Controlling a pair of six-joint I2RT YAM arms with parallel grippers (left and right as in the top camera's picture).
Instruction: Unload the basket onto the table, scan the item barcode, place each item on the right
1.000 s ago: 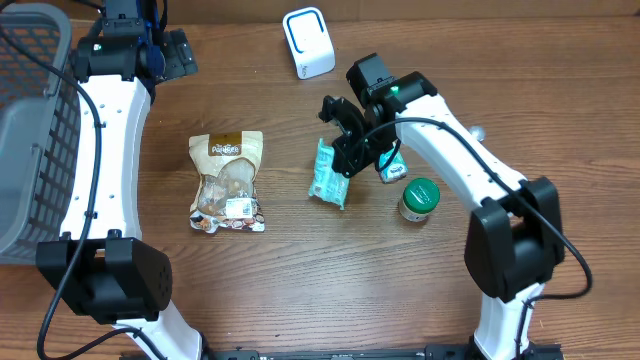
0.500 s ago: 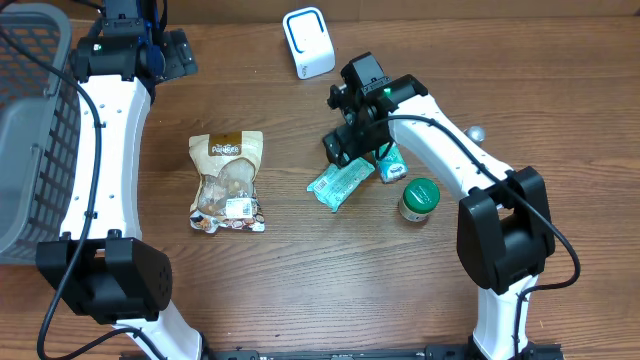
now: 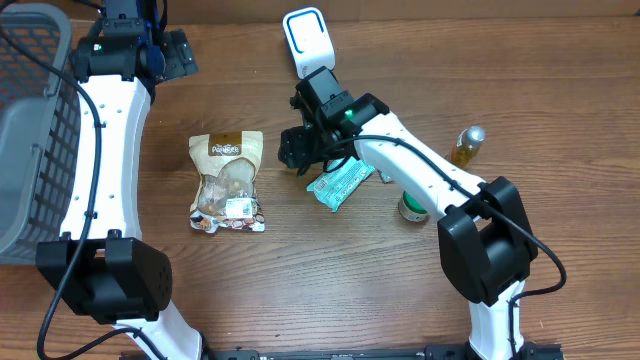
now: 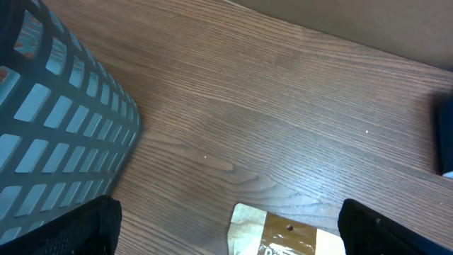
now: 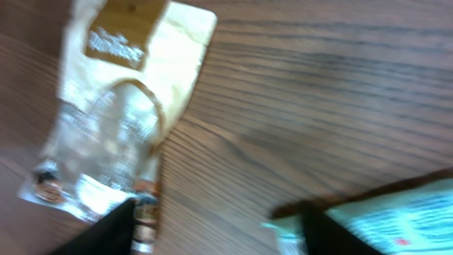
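Overhead: a teal packet is seen lying flat on the wooden table at centre frame, below a white scanner standing at the top edge. The right gripper is placed just left of the packet's upper end and is not grasping it; contact cannot be told. A snack bag is laid left of centre. A green-lidded jar is half covered by the right arm. An amber bottle is set at right, a grey basket at the left edge. The left gripper is parked at upper left.

Left wrist: fingers are spread wide, nothing held. Basket mesh is seen at left, the snack bag's top at the bottom edge.

Right wrist: blurred. Fingers are parted with bare wood between, snack bag at left, teal packet at lower right.
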